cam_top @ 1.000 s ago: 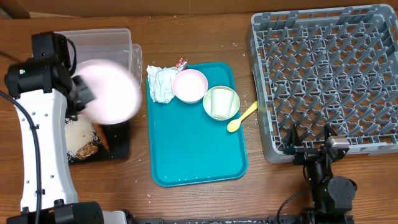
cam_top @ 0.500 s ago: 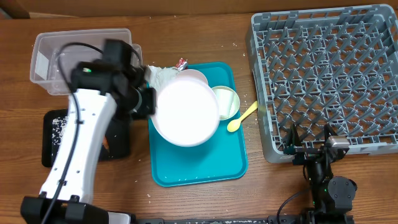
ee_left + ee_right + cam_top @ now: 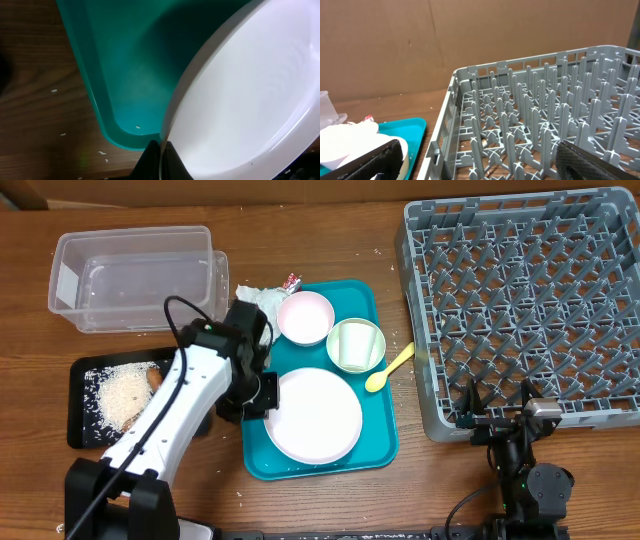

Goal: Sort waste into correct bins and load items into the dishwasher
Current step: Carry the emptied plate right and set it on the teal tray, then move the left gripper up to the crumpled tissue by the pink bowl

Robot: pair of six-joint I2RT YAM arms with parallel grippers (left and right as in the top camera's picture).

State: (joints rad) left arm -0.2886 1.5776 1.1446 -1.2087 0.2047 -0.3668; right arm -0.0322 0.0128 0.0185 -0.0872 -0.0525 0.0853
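Three views of one moment, with every position given against the teal tray (image 3: 320, 458).

Overhead view. A large round white plate (image 3: 313, 416) is held over the teal tray's near end, and a small pale pink dish (image 3: 305, 317) and a pale green cup (image 3: 355, 345) lie at its far end. A yellow spoon (image 3: 388, 370) crosses the tray's right rim onto the table. A crumpled white napkin (image 3: 258, 300) and a red-and-white wrapper (image 3: 291, 281) sit at the tray's far left corner. Left of the tray, a flat black tray (image 3: 82, 428) holds loose white rice (image 3: 118, 395) and a brown chunk (image 3: 156, 378); the clear tub (image 3: 130, 275) stands beyond it. The grey dish rack (image 3: 525, 310) stands right of the tray. The left gripper (image 3: 262, 395) is clamped on the plate's left rim. The right gripper (image 3: 497, 405) rests at the rack's near edge, jaws spread wide and holding nothing.

Left wrist view. The left gripper (image 3: 159, 150) pinches the white plate (image 3: 245, 100) by its rim over the teal tray (image 3: 125, 65). Stray rice grains (image 3: 54, 91) dot the wood beside the tray.

Right wrist view. The right gripper (image 3: 477, 150), fingers far apart, faces the dish rack (image 3: 535, 125), with the teal tray (image 3: 400, 126) to its left.
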